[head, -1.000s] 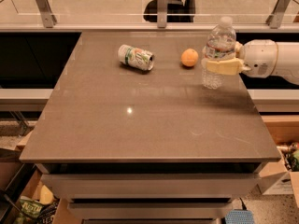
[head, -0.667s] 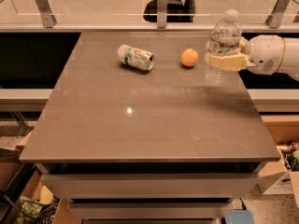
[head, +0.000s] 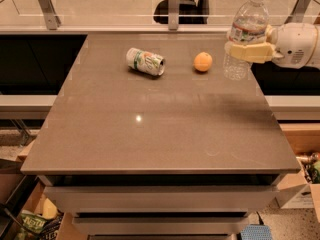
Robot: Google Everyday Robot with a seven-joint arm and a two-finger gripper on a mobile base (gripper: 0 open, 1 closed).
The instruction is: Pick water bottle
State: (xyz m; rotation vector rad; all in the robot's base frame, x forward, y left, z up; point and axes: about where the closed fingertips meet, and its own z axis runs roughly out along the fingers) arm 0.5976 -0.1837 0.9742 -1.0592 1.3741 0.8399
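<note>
The water bottle [head: 246, 30] is a tall clear ribbed bottle with a white cap and a white, red and green label band. It is upright at the far right of the brown table [head: 160, 129], lifted above the table top. My gripper [head: 248, 51] comes in from the right on a white arm [head: 299, 45]. Its cream fingers [head: 250, 52] are shut around the bottle's middle, below the label.
A green-white can [head: 145, 61] lies on its side at the back left of the table. An orange [head: 203, 62] sits just left of the bottle. A glass railing with metal posts [head: 173, 6] runs behind the table. Boxes [head: 300, 184] stand on the floor at right.
The gripper has lifted the water bottle up off the table and a little to the right. The can and orange have not moved.
</note>
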